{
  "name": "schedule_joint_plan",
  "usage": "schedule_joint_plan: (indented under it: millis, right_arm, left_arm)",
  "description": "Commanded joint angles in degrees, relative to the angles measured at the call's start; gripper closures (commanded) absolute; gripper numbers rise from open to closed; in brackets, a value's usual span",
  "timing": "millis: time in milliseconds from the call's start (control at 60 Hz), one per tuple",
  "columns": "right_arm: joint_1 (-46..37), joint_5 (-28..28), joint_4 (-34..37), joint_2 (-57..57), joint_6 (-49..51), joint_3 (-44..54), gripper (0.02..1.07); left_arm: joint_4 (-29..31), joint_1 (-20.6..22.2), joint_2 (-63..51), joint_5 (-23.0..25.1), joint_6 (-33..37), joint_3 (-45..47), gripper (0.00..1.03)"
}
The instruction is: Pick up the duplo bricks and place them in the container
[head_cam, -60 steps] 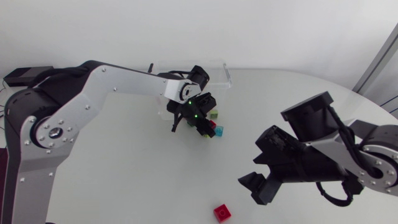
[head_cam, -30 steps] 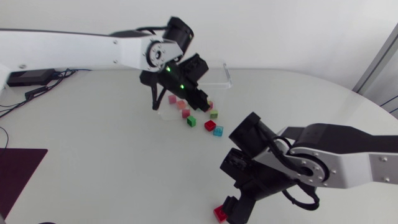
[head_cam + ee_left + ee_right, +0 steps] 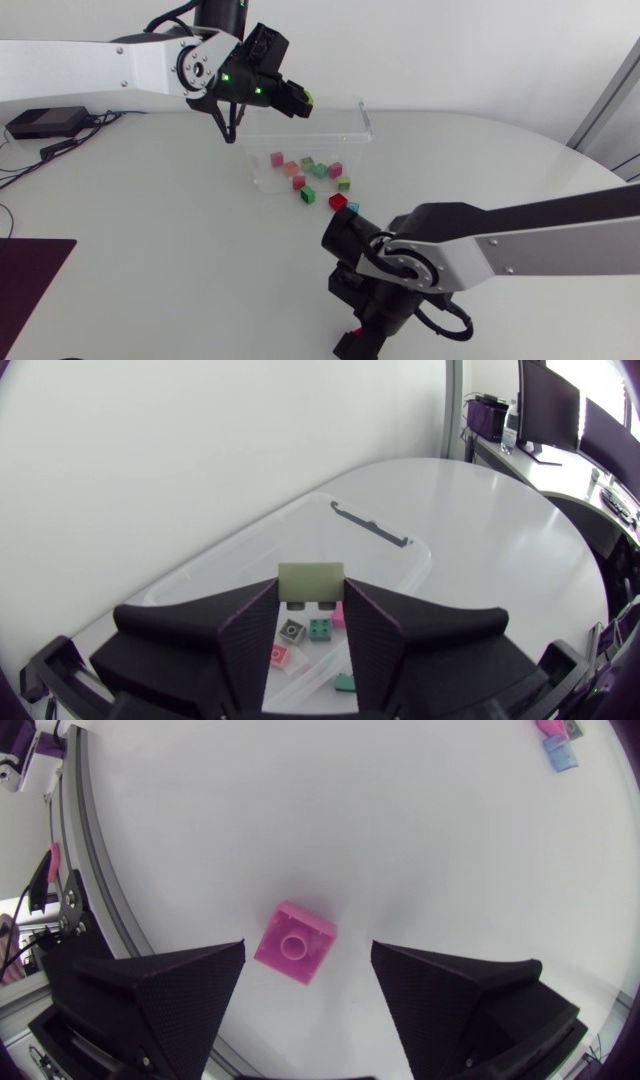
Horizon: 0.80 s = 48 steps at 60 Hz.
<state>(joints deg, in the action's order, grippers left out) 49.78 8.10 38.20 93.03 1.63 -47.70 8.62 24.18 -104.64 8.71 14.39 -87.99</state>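
Left arm [image 3: 120, 65] is up over the clear container [image 3: 358, 120]. The left jaws are clamped on a pale green brick [image 3: 311, 578] from both sides, and it hangs above the tub's open top. Down inside there's already a small pile: a pink brick [image 3: 277, 159], a teal brick [image 3: 320, 170] and a magenta brick [image 3: 335, 169], plus a couple more I can't sort out. On the bench [image 3: 150, 230] by the container's near side sit a green brick [image 3: 308, 195], a red brick [image 3: 338, 202] and a blue brick [image 3: 351, 209]. Honestly can't tell if the green one is in or out. Right arm [image 3: 500, 245] is down at the near edge of the bench. The right jaws are spread wide, with a pink-red brick [image 3: 295, 942] lying upside down between them, not gripped.
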Motion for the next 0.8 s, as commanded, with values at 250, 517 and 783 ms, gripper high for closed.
schedule_joint_plan:
  millis: [250, 517, 783]
  right_arm:
    - [0.1, -0.3, 0.7, 2.0, -1.5, -1.5, 0.50]
    - [0.1, -0.2, 0.5, 3.0, -1.3, -2.5, 0.77]
    - [-7.9, -0.5, 5.0, -5.8, 1.4, -5.5, 0.77]
  left_arm:
    - [-6.8, -1.6, -5.0, -2.6, -3.1, -0.3, 0.91]
    - [-7.8, -3.1, -10.0, -5.0, -3.5, -3.2, 0.88]
    - [-3.8, -4.6, -11.7, -5.5, -3.8, -6.6, 0.20]
